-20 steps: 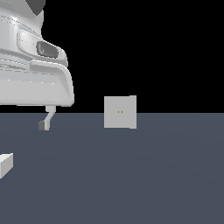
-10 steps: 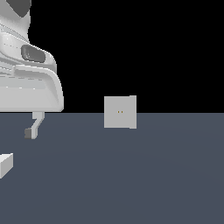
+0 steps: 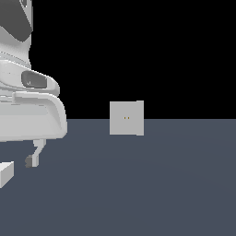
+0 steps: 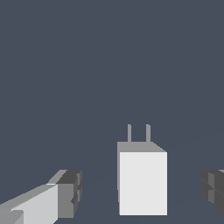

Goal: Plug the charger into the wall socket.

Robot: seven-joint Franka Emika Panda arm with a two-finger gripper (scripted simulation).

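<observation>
The gripper stood apart, its fingers flanking the charger without touching it. The charger lay on the floor, its two prongs pointing away from the camera. In the exterior view the wall socket stood upright at the charger's 2 o'clock, well apart.

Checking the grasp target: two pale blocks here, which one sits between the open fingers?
The charger, the small block with two prongs, lying on the floor between the gripper fingers. The wall socket is the upright square plate standing farther off.
</observation>
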